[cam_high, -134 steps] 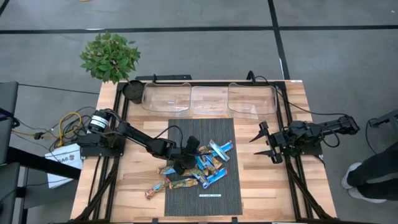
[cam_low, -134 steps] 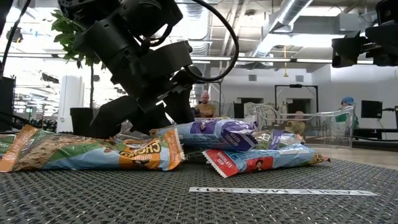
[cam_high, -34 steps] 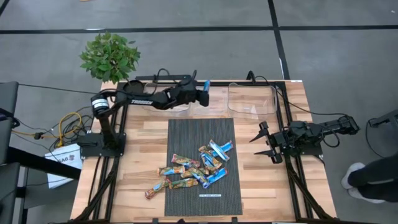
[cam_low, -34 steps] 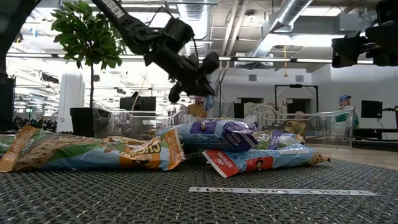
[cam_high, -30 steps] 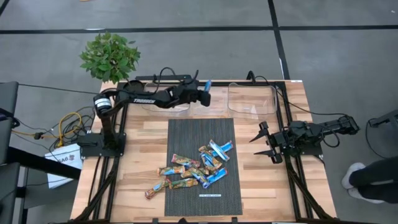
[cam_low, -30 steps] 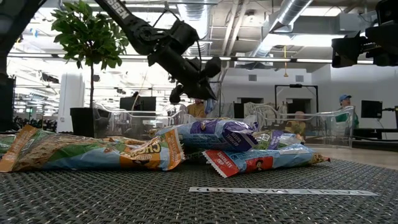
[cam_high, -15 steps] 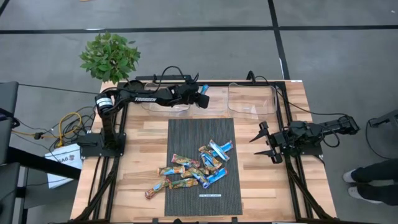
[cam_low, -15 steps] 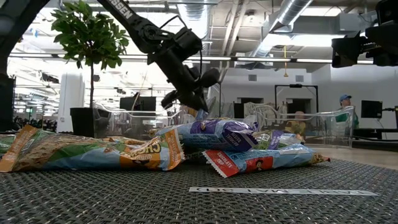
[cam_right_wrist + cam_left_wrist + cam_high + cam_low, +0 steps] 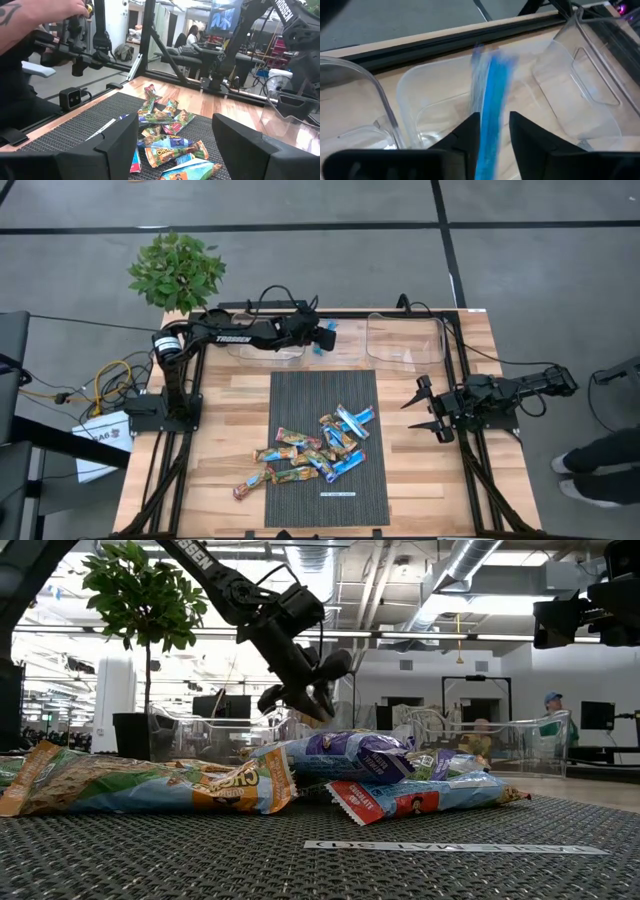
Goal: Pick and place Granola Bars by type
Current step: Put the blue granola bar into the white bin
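Observation:
My left gripper [image 9: 324, 336] [image 9: 494, 134] hangs open above the middle clear bin [image 9: 345, 350] at the table's far edge. A bright blue granola bar [image 9: 492, 90] shows blurred between its fingertips, loose and dropping toward the bin floor; in the high view it is a blue streak [image 9: 319, 347] just under the gripper. The other granola bars [image 9: 318, 451] lie heaped on the dark mat, blue ones, tan ones and blue-and-orange ones overlapping. My right gripper [image 9: 424, 409] [image 9: 175, 145] waits open at the table's right side, pointing toward the pile.
Three clear bins line the far edge: left [image 9: 262, 340], middle, right [image 9: 405, 340]. A thin white strip [image 9: 338, 493] lies on the mat's near end. A potted plant [image 9: 178, 270] stands at the far left corner. A person's legs [image 9: 600, 455] show beyond the right edge.
My left gripper has moved from over the pile toward the far edge, over the middle bin, risen a little and tipped upward. It has let go of the blue bar, which has left the fingertips and is falling into the bin. The pile has not moved.

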